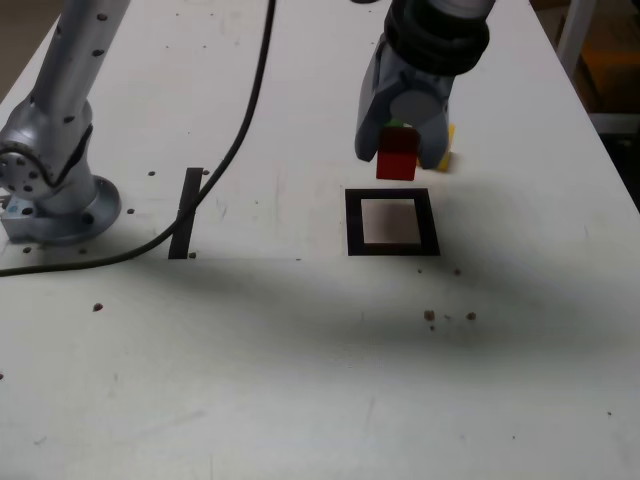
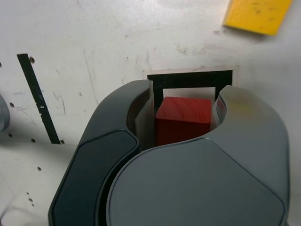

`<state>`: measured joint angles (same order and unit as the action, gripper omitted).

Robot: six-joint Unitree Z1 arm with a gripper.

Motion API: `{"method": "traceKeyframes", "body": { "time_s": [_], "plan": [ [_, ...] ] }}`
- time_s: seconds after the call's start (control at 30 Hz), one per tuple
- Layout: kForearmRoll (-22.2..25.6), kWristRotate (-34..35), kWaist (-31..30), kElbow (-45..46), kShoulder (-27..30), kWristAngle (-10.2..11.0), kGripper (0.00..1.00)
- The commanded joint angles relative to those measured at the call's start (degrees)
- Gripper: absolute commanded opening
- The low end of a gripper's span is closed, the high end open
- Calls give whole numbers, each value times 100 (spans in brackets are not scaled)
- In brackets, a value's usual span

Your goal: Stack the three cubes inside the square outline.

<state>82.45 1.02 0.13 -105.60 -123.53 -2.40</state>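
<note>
My gripper (image 1: 398, 158) hangs just beyond the far edge of the square outline (image 1: 392, 248), shut on the red cube (image 1: 397, 163), which is off the table. The wrist view shows the same red cube (image 2: 183, 117) squeezed between the grey fingers (image 2: 244, 117), with the black square outline (image 2: 188, 79) on the table beneath and ahead of it. The yellow cube (image 1: 447, 142) lies on the table behind the gripper, partly hidden; the wrist view catches the yellow cube (image 2: 257, 14) at its edge. A sliver of the green cube (image 1: 397, 124) peeks above the red one; the rest is hidden.
A straight black tape strip (image 1: 187, 212) lies to the exterior view's left of the outline. The arm's base (image 1: 55, 195) stands at the far left, with a black cable (image 1: 240, 130) trailing across the white table. The table's right edge (image 1: 600, 130) runs close by.
</note>
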Motion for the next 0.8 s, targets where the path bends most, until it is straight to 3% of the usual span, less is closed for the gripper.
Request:
{"method": "traceKeyframes", "body": {
  "time_s": [0.0,0.23,0.63,0.77],
  "plan": [
    [-211,38,51,256,22,-93,25],
    [-658,174,54,744,-14,-206,25],
    [-960,271,-267,759,-122,-455,25],
    [-1023,293,-290,829,-145,-400,25]
  ]
}}
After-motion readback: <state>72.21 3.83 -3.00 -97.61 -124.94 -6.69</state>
